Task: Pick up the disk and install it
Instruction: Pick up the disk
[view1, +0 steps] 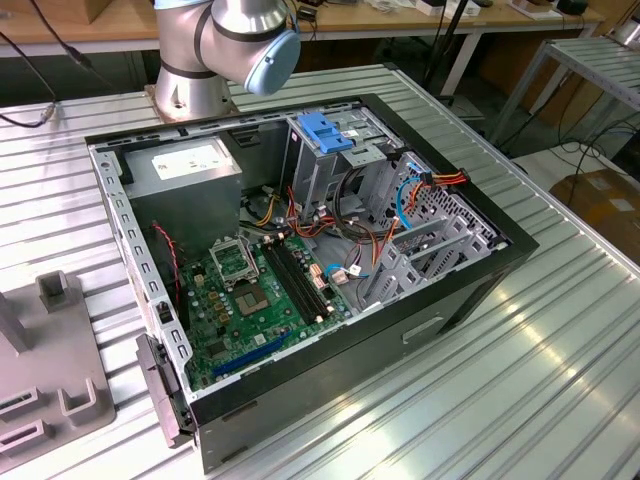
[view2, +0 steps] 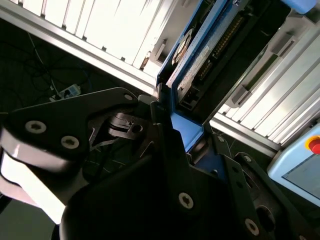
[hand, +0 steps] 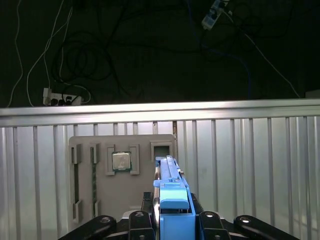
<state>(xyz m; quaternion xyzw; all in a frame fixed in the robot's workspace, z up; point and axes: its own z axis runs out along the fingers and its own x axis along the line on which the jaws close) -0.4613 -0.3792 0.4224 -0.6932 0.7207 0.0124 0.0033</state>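
Pick-up looks done to me. The claw (hand: 172, 218) is clamped on the disk (hand: 170, 172), which it holds edge-on with a blue rail showing. It hangs off the tabletop (hand: 250, 170), near the grey holder (hand: 125, 195) with the chip (hand: 121, 161) in it. I'd call this the carry stage, install not yet done. The case (view1: 420, 330) sits open. My guess is the rails need squaring up with the cage (view1: 325, 150) slot.

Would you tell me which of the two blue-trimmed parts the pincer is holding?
The disk with blue side rails, clamped edge-on in the pincer; the blue-handled cage sits in the computer case.
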